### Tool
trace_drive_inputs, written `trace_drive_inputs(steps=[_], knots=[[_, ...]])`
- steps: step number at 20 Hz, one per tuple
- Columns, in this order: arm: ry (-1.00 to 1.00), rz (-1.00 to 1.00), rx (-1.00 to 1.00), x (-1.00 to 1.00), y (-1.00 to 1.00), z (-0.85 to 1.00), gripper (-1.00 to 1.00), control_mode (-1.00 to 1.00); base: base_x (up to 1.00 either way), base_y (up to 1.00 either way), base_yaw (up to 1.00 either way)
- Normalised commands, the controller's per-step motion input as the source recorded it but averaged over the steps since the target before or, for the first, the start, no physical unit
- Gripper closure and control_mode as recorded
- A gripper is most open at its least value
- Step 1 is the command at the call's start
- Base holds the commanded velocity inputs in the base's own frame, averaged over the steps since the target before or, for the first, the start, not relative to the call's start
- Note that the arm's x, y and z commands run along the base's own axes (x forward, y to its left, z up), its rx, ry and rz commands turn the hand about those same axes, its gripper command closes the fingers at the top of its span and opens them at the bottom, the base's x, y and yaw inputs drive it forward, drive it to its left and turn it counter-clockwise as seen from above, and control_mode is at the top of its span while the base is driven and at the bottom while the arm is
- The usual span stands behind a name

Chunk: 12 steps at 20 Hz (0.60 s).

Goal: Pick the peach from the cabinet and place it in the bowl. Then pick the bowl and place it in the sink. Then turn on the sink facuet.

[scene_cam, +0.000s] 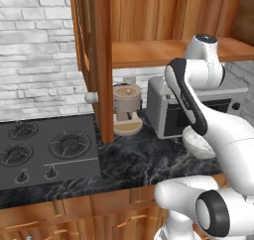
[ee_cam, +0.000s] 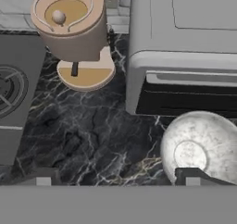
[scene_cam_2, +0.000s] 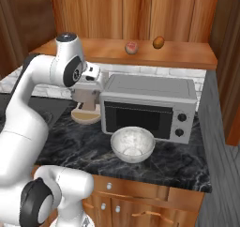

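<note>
Two dark fingertips [ee_cam: 199,174] stand wide apart over the dark marble counter [ee_cam: 92,135], gripping nothing. The bowl [ee_cam: 201,146] sits right beneath the tip at the picture's right, in front of the grey microwave [ee_cam: 185,52]. Beyond the other tip stands a tan coffee machine [ee_cam: 71,28]. Up on the cabinet [scene_cam_2: 140,15] shelf, well above the fingers, rests the peach [scene_cam_2: 131,47], with another orange-brown fruit [scene_cam_2: 159,42] near it.
</note>
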Motion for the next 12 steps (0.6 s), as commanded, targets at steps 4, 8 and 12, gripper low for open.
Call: trace_drive_inputs(steps=[4,8,12], knots=[[-0.43,-0.11,0.0,-0.29,-0.39,0.8,-1.0,-1.0,0.0,0.0,0.0],[-0.36,-0.17,0.0,-0.19,-0.44,0.89,-1.0,-1.0,0.0,0.0,0.0],[-0.23,-0.12,0.0,0.07,-0.33,0.6,-1.0,-1.0,0.0,0.0,0.0]])
